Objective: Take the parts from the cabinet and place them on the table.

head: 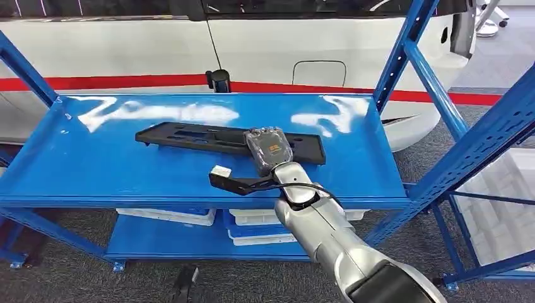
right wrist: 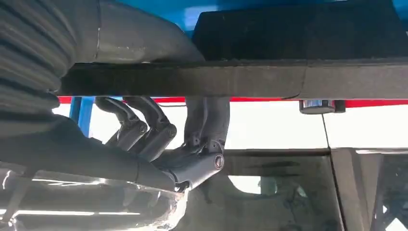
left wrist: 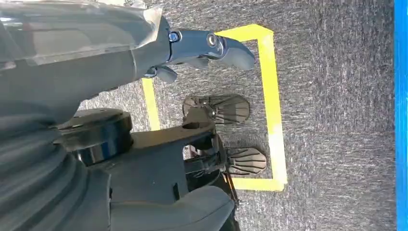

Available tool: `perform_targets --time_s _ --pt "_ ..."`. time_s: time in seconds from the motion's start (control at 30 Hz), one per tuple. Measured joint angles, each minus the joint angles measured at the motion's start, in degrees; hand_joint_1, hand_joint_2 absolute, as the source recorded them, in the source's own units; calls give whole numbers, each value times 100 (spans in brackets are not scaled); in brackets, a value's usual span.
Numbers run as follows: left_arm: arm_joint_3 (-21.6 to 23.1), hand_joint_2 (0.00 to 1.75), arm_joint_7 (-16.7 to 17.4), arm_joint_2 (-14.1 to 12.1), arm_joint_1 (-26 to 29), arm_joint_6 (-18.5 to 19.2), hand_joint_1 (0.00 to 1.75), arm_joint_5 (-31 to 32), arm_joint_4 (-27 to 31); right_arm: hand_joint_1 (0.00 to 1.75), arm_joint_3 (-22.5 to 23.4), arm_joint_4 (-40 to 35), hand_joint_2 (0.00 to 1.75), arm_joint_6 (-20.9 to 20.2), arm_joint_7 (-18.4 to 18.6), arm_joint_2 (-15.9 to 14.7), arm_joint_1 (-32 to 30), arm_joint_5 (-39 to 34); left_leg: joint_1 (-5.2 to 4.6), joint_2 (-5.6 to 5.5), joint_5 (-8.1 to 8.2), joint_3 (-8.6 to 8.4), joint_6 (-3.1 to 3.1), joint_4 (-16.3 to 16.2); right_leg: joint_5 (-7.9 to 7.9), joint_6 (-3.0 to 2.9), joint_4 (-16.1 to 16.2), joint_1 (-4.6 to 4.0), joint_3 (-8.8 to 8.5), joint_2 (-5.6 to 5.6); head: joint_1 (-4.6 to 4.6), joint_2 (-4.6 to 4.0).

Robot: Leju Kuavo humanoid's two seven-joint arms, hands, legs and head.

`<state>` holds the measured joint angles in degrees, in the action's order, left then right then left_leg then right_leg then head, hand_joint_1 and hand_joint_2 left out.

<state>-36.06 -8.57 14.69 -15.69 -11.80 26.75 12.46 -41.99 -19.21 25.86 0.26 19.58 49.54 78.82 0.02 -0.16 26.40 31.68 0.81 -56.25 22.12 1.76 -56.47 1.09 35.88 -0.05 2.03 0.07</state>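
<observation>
A long flat black part (head: 189, 136) lies across the middle of the blue cabinet shelf (head: 94, 164). My right hand (head: 268, 148) reaches in from the front and sits over the part's right portion. In the right wrist view the part's near edge (right wrist: 288, 79) runs straight across, with the thumb (right wrist: 144, 43) on one side of it and the darker fingers (right wrist: 207, 120) on the other, so my right hand (right wrist: 183, 159) grips that edge. My left hand (left wrist: 192, 48) hangs low over the floor, holding nothing.
Blue uprights (head: 404, 57) frame the shelf's right end. White trays (head: 170, 216) stand on the lower shelf. A white car with a red stripe (head: 284, 44) is close behind the cabinet. Yellow tape (left wrist: 269, 96) marks a square on the grey carpet.
</observation>
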Motion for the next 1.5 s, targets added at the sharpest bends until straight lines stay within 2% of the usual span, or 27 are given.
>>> perform_targets --time_s 0.23,0.37,0.97,1.27,1.5 --pt "17 175 -326 -181 145 509 0 -59 -2 175 -57 0 175 39 -15 26 -1 -338 0 1 0 -1 0 0 0 0 0 0 1 1 0 0" --pt "11 175 -232 -229 138 457 0 -177 -11 175 -68 0 175 122 -162 -6 -2 -433 -1 0 0 -1 0 0 0 0 0 0 1 0 0 0" --pt "-4 175 -230 -251 123 509 0 -291 -24 175 -87 0 175 144 -192 -18 -14 -492 -1 0 0 -2 0 0 0 0 0 0 1 1 -2 0" --pt "-11 175 -234 -271 124 476 0 -297 -31 175 -74 -2 175 496 -142 -55 -8 -616 -1 0 0 0 0 0 0 0 0 0 1 1 -2 0" --pt "-11 175 -197 -286 124 450 0 -282 -33 175 101 -103 175 872 -223 -118 43 -817 -1 0 0 0 0 0 0 0 0 0 1 1 -2 0"
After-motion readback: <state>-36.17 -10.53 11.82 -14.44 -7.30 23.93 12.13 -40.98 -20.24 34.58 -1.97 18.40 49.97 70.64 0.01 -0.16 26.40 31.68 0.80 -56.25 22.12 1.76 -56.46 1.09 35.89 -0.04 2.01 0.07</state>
